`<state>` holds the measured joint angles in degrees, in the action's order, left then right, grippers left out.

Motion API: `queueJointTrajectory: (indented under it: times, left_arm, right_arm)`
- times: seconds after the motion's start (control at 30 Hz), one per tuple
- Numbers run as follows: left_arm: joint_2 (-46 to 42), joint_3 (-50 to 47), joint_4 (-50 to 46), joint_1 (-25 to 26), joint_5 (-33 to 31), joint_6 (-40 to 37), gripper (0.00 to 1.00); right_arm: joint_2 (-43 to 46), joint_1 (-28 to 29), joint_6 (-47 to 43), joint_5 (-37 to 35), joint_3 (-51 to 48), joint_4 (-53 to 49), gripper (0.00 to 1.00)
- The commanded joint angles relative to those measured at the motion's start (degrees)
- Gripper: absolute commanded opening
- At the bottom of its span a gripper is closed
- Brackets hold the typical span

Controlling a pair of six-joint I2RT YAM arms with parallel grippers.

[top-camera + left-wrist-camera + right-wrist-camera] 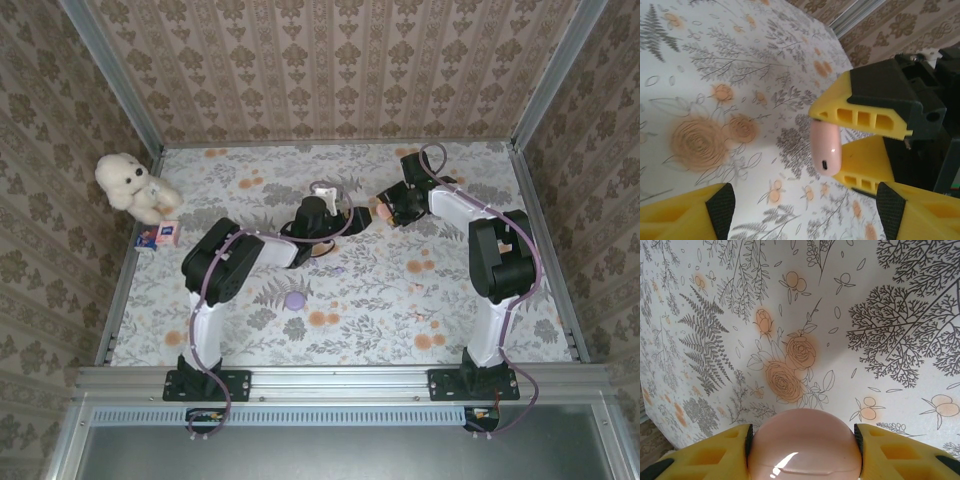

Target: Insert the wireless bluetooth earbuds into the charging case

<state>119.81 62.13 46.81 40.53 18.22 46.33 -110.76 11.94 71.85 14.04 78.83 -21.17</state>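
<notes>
Charging case (805, 445): pale pink plastic, smooth, glossy, bright highlight. Right tool (802, 440) fingers (710, 457): yellow plastic, matt. Table (840, 315) cover: printed floral cloth, matt, smooth. Frame rail (340, 378): brushed metal, dull sheen. Toy bear (128, 183): cream plush, fluffy. Round lilac case (294, 299): smooth plastic look.

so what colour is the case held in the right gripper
Pale glossy pink; the charging case shows best in the right wrist view.

The floral cloth (400, 300) bears purple case (294, 299), teddy (130, 185), box (158, 236).
</notes>
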Motion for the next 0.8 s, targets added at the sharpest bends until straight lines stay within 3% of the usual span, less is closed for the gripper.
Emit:
queueJointTrajectory:
  times: [0.0,0.27,0.77]
  left_arm:
    - [2.4,3.4,5.0,0.7,1.5,2.6,0.75]
    - [6.8,8.4,5.2,1.4,3.2,3.5,0.63]
    - [11.9,13.7,5.9,2.6,3.8,4.6,0.55]
  right_arm:
    - [-0.7,-0.2,1.6,1.8,1.7,0.3,0.47]
    - [-0.2,-0.3,1.8,2.7,1.4,0.6,0.46]
    - [0.7,-1.3,1.7,3.9,0.7,0.6,0.46]
